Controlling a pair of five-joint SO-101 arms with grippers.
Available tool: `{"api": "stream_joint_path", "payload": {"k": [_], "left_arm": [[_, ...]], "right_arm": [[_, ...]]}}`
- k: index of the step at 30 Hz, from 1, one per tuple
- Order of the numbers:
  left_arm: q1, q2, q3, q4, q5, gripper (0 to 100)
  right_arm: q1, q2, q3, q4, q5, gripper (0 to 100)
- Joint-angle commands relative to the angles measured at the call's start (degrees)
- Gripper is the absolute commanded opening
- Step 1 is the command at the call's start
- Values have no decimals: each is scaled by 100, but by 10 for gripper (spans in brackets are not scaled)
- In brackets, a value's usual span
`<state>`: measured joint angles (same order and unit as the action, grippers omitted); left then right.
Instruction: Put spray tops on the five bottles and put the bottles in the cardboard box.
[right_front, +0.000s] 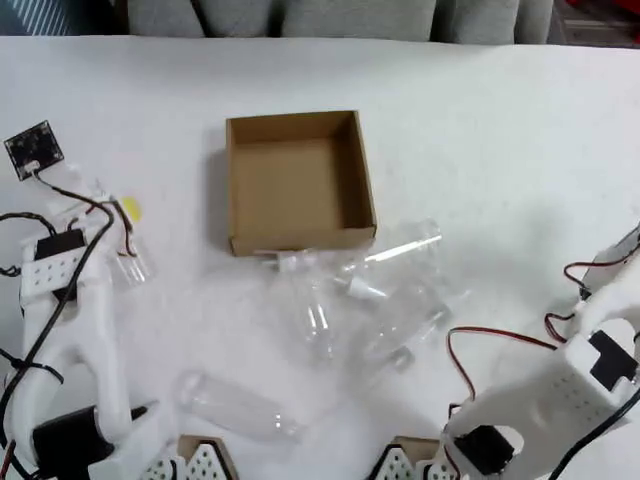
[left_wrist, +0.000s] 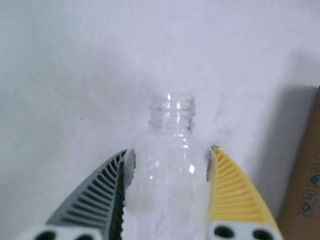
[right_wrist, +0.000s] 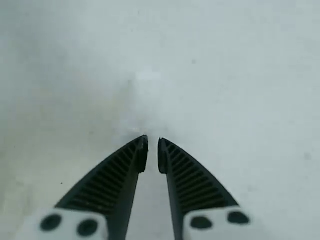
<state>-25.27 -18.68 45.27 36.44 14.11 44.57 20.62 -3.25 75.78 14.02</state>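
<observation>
My left gripper (left_wrist: 170, 155) is shut on a clear uncapped bottle (left_wrist: 167, 175), whose threaded neck points away from the wrist over the white table. In the high view this gripper (right_front: 122, 232) sits at the left, beside the cardboard box (right_front: 352, 170), which holds nothing. Several clear bottles (right_front: 375, 300) lie heaped in front of the box, with white spray tops (right_front: 362, 289) among them. One more bottle (right_front: 237, 405) lies near the front edge. My right gripper (right_wrist: 152, 150) is shut on nothing, hovering over bare table; its arm (right_front: 560, 390) is at the front right.
A small black circuit board (right_front: 33, 148) with wires lies at the far left. The box's wall (left_wrist: 302, 190) stands close beside the held bottle. Open white table stretches behind and to the right of the box.
</observation>
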Motion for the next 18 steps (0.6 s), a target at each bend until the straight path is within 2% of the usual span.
{"api": "stream_joint_path", "payload": {"k": [1, 7, 9, 14, 18], "left_arm": [[66, -286, -44, -167, -53, 31], [66, -286, -44, -167, -53, 31], [66, -286, -44, -167, -53, 31], [66, -286, -35, -167, -53, 31], [66, -286, -26, -167, -53, 31]], "right_arm": [[-57, -611, -88, 347, -62, 17], [-57, -1578, 1020, -303, -97, 19], [-57, -1771, 1336, -611, -316, 22], [-286, -1710, 1521, -875, -686, 118], [-549, -1525, 1503, -954, -695, 117]]}}
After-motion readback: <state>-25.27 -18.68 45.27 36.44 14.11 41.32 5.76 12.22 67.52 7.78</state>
